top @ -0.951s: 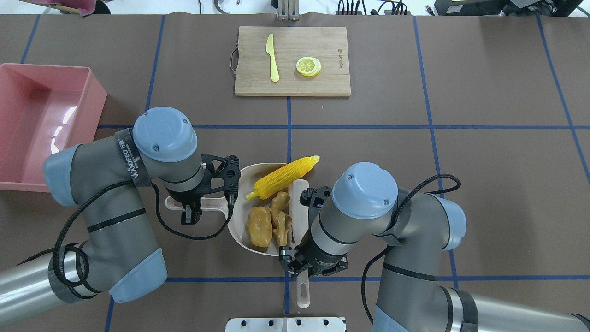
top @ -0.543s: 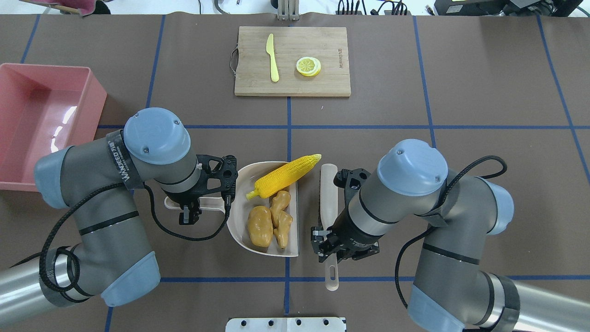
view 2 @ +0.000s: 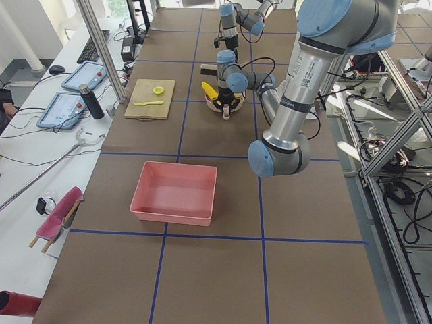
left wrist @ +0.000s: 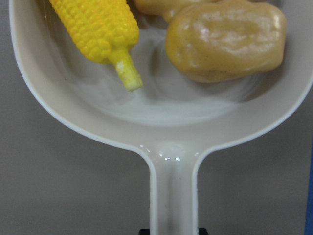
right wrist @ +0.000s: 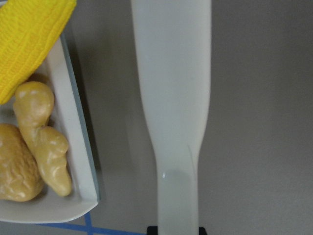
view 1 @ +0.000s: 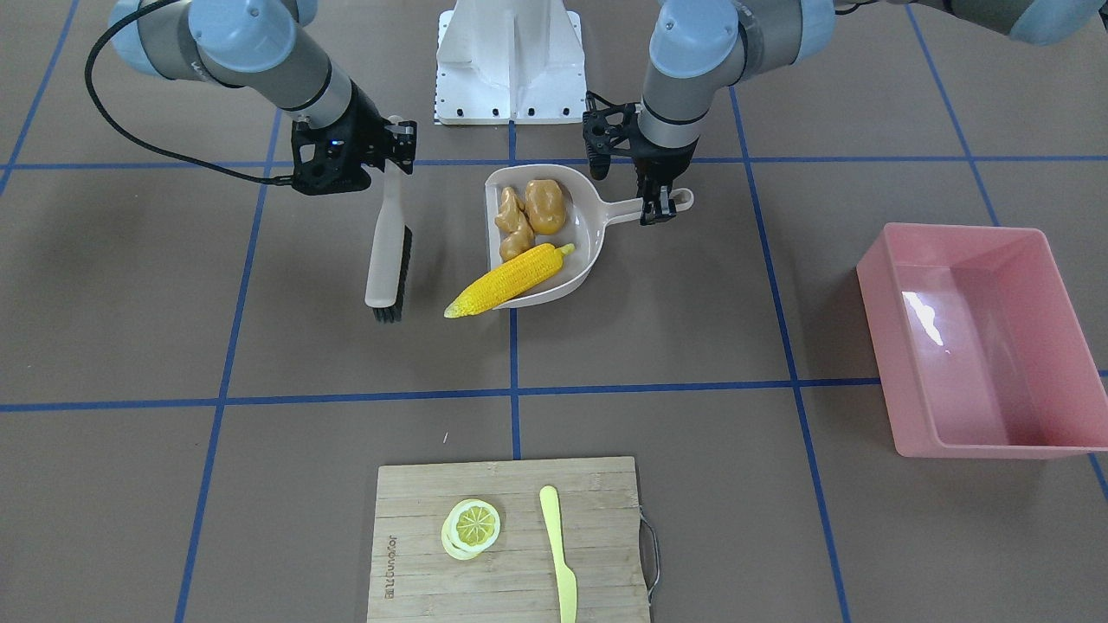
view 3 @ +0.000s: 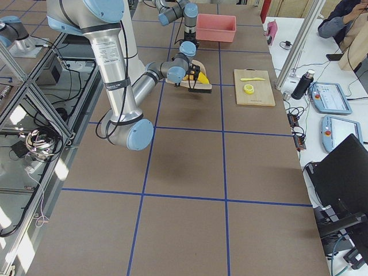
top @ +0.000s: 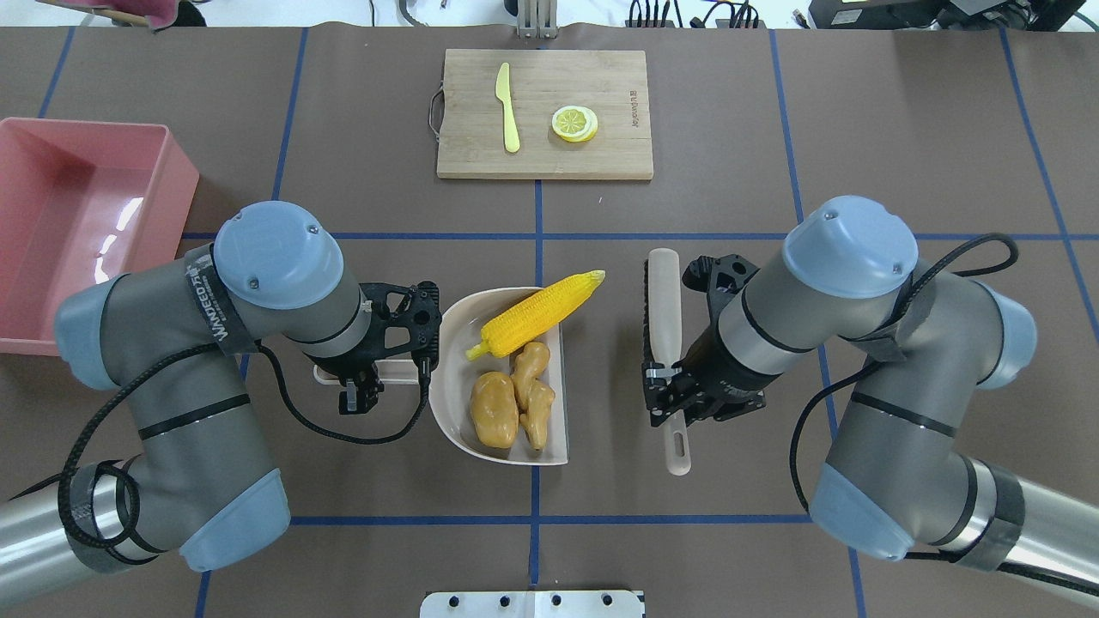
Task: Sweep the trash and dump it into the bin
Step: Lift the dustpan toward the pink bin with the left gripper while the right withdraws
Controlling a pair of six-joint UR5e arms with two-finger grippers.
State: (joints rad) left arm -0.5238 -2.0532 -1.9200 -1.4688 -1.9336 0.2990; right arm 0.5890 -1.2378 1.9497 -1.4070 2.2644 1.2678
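Observation:
The beige dustpan (top: 446, 378) holds the trash: the yellow corn cob (top: 537, 313), the brown potato (top: 494, 409) and the tan ginger root (top: 534, 393). The corn's tip sticks out over the pan's open edge (view 1: 511, 279). My left gripper (top: 365, 376) is shut on the dustpan's handle (left wrist: 173, 196). My right gripper (top: 674, 390) is shut on the handle of a beige brush (top: 663, 292), which is to the right of the pan and apart from it. The pink bin (top: 176, 176) stands empty at the far left of the table.
A wooden cutting board (top: 545, 112) at the far middle of the table carries a pale yellow knife (top: 508, 107) and a lemon slice (top: 574, 123). The robot's base plate (top: 532, 603) is at the near edge. Blue tape lines cross the brown table.
My right gripper has carried the brush to the right, off the dustpan's open edge. The dustpan with the trash has shifted slightly away from the robot's base.

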